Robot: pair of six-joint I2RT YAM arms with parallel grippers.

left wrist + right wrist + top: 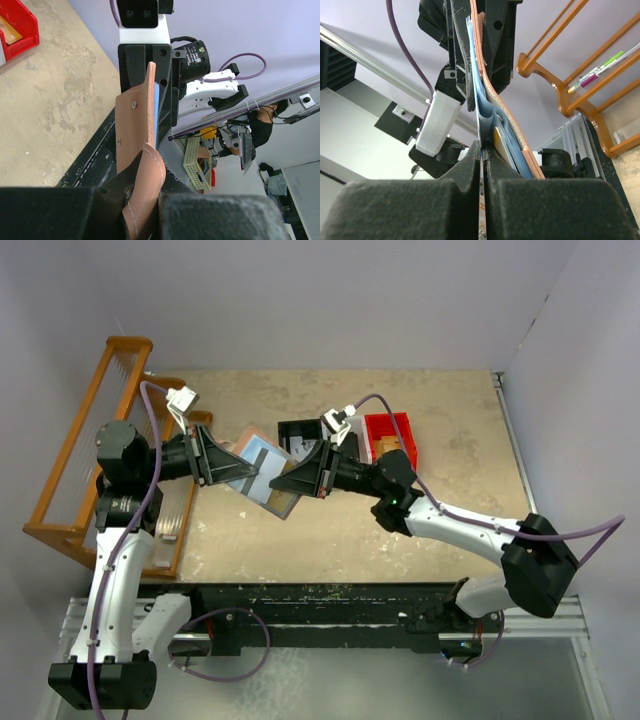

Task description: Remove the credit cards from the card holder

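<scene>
The card holder [262,472] is held off the worktop [450,440] between both claws; the left claw [226,468] clamps its pink cover from nine o'clock; the right claw [288,480], at three o'clock, pinches a pale card [480,137] edge-on against the blue lining; a tan-orange card [500,145] sits pocketed just beside it.
</scene>
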